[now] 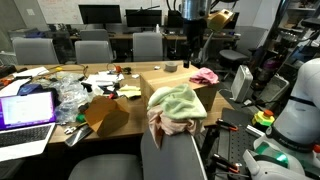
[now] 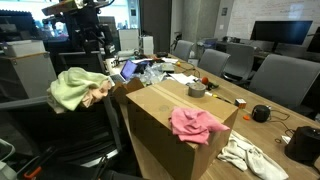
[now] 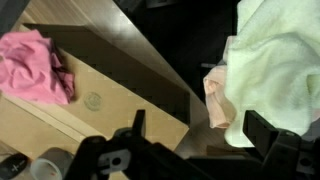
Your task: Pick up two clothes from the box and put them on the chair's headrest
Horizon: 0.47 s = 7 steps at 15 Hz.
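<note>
A light green cloth (image 1: 176,99) and a peach cloth (image 1: 168,125) hang over the headrest of the dark chair (image 1: 176,158); they also show in an exterior view (image 2: 73,88) and in the wrist view (image 3: 282,58). A pink cloth (image 1: 204,76) lies on the cardboard box (image 2: 158,135), also in the wrist view (image 3: 33,65). My gripper (image 3: 200,128) is open and empty, raised above the gap between box and chair, and shows in both exterior views (image 1: 192,48) (image 2: 95,42).
A laptop (image 1: 25,110), plastic bags and a brown paper bag (image 1: 106,115) crowd the table beside the box. A tape roll (image 2: 197,90) lies on the box and a white cloth (image 2: 246,156) on the table. Office chairs and monitors stand behind.
</note>
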Tool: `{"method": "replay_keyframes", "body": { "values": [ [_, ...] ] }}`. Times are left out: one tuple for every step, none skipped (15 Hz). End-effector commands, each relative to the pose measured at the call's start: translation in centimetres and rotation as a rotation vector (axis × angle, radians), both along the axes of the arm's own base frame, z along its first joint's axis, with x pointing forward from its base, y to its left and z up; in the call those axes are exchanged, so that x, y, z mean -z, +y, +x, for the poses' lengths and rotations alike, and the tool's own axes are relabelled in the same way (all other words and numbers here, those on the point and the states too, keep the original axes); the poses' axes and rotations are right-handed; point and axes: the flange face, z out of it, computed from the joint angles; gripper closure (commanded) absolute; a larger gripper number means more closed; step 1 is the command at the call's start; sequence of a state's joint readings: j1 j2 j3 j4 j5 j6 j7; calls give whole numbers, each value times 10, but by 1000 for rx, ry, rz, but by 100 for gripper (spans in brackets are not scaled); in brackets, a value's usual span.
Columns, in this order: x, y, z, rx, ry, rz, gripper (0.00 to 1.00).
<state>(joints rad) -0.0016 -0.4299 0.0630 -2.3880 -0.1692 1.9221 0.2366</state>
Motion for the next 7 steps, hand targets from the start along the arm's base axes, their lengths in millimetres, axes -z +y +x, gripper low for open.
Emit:
{"method": "replay_keyframes", "body": {
  "values": [
    [6,-34,-24,199,9,34,0],
    [11,-44,-30,251,13,49,0],
    [17,-51,-34,304,16,65,0],
    [22,-59,-40,354,23,86,0],
    [28,-66,-45,404,23,107,0],
    [35,-73,-52,450,24,137,0],
    [41,-78,-56,487,24,162,0]
  ]
}}
